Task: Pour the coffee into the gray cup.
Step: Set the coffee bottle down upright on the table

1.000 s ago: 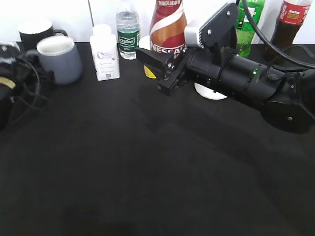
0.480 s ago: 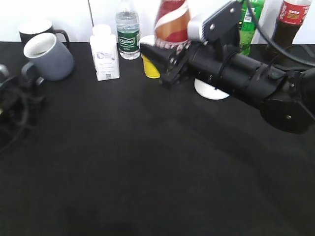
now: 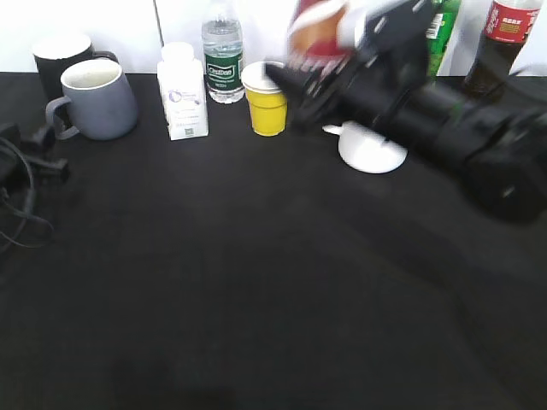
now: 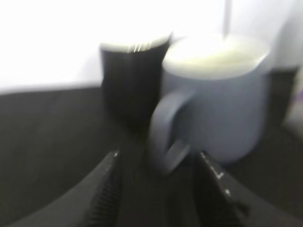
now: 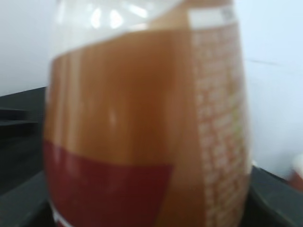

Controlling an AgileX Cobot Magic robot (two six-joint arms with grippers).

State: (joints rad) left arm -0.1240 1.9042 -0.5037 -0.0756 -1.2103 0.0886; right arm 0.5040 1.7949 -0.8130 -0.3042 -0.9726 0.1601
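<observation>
Right gripper [image 3: 295, 85], blurred in the exterior view, clamps the coffee bottle [image 3: 318, 27] above the black table [image 3: 256, 282] at the back, just right of a yellow cup [image 3: 267, 100]; the wrist cam shows the bottle [image 5: 142, 118] filling the frame, w/ light-brown liquid over a red label band. The bottle looks tilted, though blur makes that hard to judge. Left gripper [image 4: 161, 189]: fingers [image 4: 106, 187] spread apart, holding nothing, facing the handle of the gray cup [image 4: 213, 99]. That cup [image 3: 94, 98] sits upright at the table's back left, w/ a black mug [image 3: 61, 55] just behind it. Along the back: a white bottle [image 3: 181, 91], a water bottle [image 3: 222, 53], a white mug [image 3: 372, 154], a green bottle [image 3: 440, 34], and a cola bottle [image 3: 500, 43].
</observation>
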